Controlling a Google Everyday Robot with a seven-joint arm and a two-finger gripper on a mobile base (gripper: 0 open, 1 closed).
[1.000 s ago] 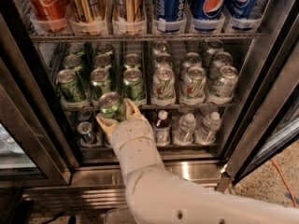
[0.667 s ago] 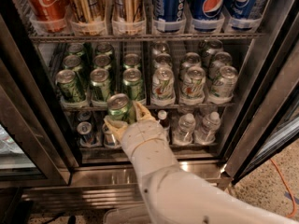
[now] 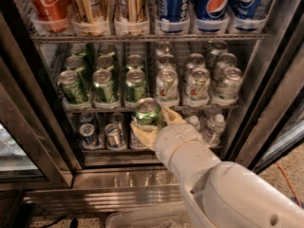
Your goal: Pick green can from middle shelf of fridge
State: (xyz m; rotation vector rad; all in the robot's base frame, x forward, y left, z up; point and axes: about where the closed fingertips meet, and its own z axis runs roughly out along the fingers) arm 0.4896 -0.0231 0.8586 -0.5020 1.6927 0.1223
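I face the open fridge (image 3: 118, 182). My gripper (image 3: 151, 125) is shut on a green can (image 3: 147, 112) and holds it upright in front of the middle shelf (image 3: 114, 109), just below its front lip. The cream fingers (image 3: 173, 117) wrap both sides of the can. Several more green cans (image 3: 105, 85) stand in three lanes on the left half of the middle shelf. My white arm (image 3: 213, 184) reaches in from the lower right.
White cans with green-red print (image 3: 197, 84) fill the shelf's right half. The top rack holds a red cola can (image 3: 47, 1), gold cans (image 3: 90, 1) and blue Pepsi cans (image 3: 213, 1). Small cans (image 3: 113, 136) and bottles (image 3: 213, 127) sit below. The dark door frame (image 3: 266, 94) stands at right.
The gripper, holding the green can, has moved right and slightly down and out from the front of the middle shelf. The arm has shifted right.
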